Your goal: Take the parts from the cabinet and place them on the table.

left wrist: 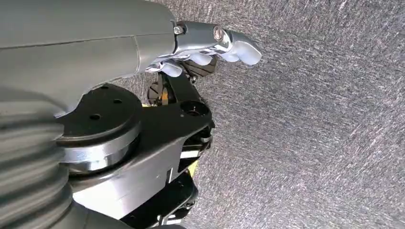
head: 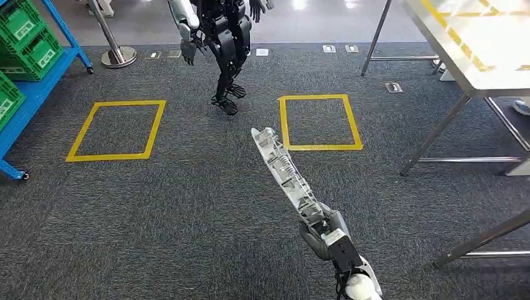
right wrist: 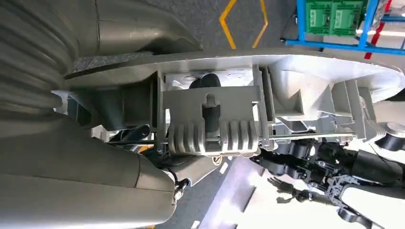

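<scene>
— While gripping the long grey plastic part (head: 287, 178) by its near end, right hand (head: 322, 234) low and right of centre; long axis up and leftward across the carpet (head: 156, 212), far tip near the yellow floor square (head: 319, 122).
— And the table (head: 481, 47)?
— Well off to the upper right of the part; right hand nearer, so probably a swing rightward, long end last.
— Left hand (left wrist: 210, 50)?
— Hanging over carpet; fingers extended, holding nothing.
— Anything unclear?
— Plenty; right fingers (right wrist: 205, 81) mostly buried behind the part's ribs; table cut off at the edge; blue rack (head: 37, 87) with green crates (head: 25, 37) only partly visible; another humanoid (head: 222, 37) ahead, headless in frame.
</scene>
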You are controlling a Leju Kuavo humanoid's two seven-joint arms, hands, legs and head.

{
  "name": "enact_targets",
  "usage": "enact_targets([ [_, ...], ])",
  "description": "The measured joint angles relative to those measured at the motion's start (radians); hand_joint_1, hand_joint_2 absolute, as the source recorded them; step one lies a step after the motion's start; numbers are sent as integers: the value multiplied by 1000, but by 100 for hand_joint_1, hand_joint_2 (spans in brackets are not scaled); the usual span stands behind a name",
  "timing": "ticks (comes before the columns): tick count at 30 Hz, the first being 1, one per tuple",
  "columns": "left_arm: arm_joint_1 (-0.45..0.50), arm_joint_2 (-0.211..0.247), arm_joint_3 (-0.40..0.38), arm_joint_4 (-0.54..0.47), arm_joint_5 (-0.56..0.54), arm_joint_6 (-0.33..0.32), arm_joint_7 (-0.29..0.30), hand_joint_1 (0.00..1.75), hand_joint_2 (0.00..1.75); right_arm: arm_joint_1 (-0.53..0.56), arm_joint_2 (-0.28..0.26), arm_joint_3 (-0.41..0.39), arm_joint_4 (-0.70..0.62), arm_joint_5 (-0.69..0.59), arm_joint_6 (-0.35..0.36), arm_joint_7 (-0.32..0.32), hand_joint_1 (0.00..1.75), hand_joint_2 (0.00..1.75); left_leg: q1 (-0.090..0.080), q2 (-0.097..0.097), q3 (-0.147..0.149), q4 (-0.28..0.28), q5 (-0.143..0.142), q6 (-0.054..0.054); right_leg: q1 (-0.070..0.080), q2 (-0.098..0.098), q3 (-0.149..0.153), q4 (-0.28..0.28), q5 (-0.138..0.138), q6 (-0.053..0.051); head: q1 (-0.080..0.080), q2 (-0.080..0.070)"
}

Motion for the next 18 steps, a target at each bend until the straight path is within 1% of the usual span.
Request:
enact_targets([
  [4, -2, -5, 0, 0, -10, -2, -6, 0, 175, 13, -2, -10, -29, -2, 0, 13, 175, 175, 0, 0, 0, 0, 0, 0, 0, 0, 0, 0, 0, 0, 0, 0],
  [7, -4, -10, 0, 0, -16, -2, 0, 0, 175, 28, -3, -26, -46, -2, 3, 17, 175, 175, 0, 0, 0, 0, 0, 0, 0, 0, 1, -1, 0, 0, 0, 0],
  [12, -6, -12, 0, 0, -20, 3, 10, 0, 175, 48, -8, -41, -57, -2, 6, 17, 175, 175, 0, 0, 0, 0, 0, 0, 0, 0, 1, -1, 0, 1, 0, 0],
  [14, -6, -12, 0, 0, -21, 3, 13, 0, 175, 48, -9, -45, -58, -1, 18, 16, 175, 175, 0, 0, 0, -1, 0, 0, 0, 0, 1, -2, 1, 0, 0, 0],
  [18, -5, -12, 0, 0, -21, 3, 12, 0, 175, 48, -10, -45, -58, 1, 18, 16, 175, 175, 0, 0, 1, -2, 1, 1, 0, 0, 1, -2, 1, 1, 0, 0],
])
